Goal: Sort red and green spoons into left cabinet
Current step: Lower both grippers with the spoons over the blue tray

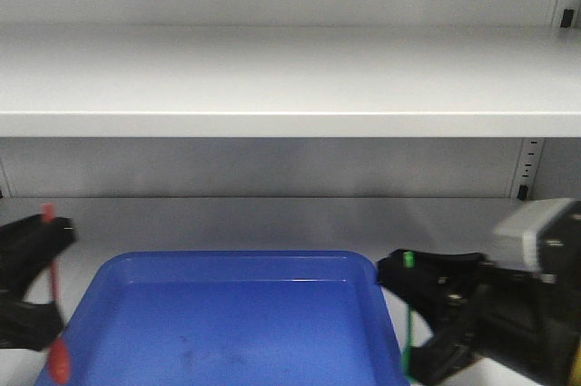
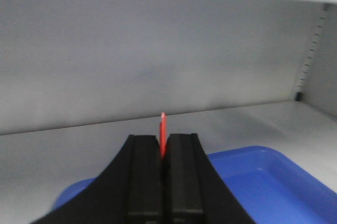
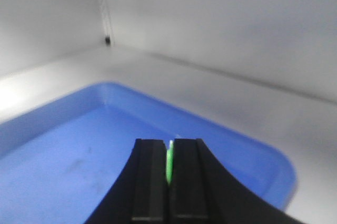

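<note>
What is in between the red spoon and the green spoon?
The front view shows the blue tray between the red spoon, held by the left gripper, and the green spoon, held by the right gripper. The tray looks empty.

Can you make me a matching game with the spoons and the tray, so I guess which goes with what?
Things:
1. red spoon
2. green spoon
3. blue tray
4. upper shelf

Where or how:
A. pinched in the right gripper, beside the tray's right edge
B. lying on the lower shelf, with nothing in it
C. pinched in the left gripper, bowl hanging down by the tray's left edge
D. pale grey, stretching across above both arms

Pairs: 1-C, 2-A, 3-B, 4-D
</note>
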Robot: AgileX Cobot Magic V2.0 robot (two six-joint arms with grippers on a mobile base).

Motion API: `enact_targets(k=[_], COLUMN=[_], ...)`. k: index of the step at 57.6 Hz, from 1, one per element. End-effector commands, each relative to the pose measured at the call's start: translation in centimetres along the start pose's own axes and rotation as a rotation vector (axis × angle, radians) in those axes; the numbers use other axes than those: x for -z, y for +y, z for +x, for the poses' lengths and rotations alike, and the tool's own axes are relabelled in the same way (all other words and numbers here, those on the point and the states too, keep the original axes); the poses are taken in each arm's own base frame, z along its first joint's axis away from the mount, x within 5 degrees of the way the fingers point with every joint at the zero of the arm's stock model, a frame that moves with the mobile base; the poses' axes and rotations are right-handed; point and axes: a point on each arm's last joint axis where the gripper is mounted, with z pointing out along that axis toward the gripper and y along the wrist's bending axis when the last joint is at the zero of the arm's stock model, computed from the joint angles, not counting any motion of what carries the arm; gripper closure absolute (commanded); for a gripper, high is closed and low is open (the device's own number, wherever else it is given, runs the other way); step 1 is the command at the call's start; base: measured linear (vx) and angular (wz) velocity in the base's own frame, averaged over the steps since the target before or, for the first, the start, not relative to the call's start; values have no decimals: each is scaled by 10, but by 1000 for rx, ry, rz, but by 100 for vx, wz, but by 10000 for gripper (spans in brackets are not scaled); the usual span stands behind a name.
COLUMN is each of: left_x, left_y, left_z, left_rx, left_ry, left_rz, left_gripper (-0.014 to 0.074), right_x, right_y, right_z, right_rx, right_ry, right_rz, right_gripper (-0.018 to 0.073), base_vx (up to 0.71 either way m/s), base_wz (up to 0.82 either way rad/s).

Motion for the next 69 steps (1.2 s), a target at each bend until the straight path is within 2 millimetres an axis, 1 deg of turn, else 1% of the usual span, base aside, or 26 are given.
enact_targets(k=[1, 9, 16, 22, 28, 33, 37, 45, 51, 55, 59, 69], left_x=[-12, -36, -50, -60, -66, -69, -68, -68, -68, -68, -68, -68], left_y=[-12, -23, -26, -26, -25, -25, -25, -25, -25, -25, -25, -25], left_z=[-16, -7, -1, 9, 17, 19, 19, 19, 19, 19, 19, 19], left_rx=[13, 12, 13, 12, 10, 10, 7, -42, -73, -99, -107, -106], left_ry=[-113, -58, -57, -33, -1, 8, 6, 5, 6, 6, 4, 4], left_rz=[61, 98, 109, 106, 101, 100, 100, 99, 99, 99, 99, 99], left_gripper=[566, 566, 561, 549, 523, 475, 413, 218, 85, 23, -10, -4], right_x=[-15, -40, -58, -70, -76, -78, -78, -78, -78, -78, -78, -78], right_y=[7, 17, 21, 18, 16, 15, 14, 13, 13, 13, 13, 13], right_z=[-16, -25, -33, -31, -26, -24, -23, -23, -23, -23, -23, -23], right_rx=[7, 28, 46, 27, -5, -6, -5, -5, -5, -5, -5, -4], right_ry=[-15, 23, 27, 51, 69, 79, 86, 90, 88, 88, 88, 88], right_rz=[6, 18, 18, 39, 40, 48, 63, 71, 68, 68, 68, 67], right_gripper=[559, 550, 522, 472, 403, 322, 237, 74, -15, -46, -50, -25], base_vx=[0, 0, 0, 0, 0, 0, 0, 0, 0, 0, 0, 0], base_wz=[0, 0, 0, 0, 0, 0, 0, 0, 0, 0, 0, 0])
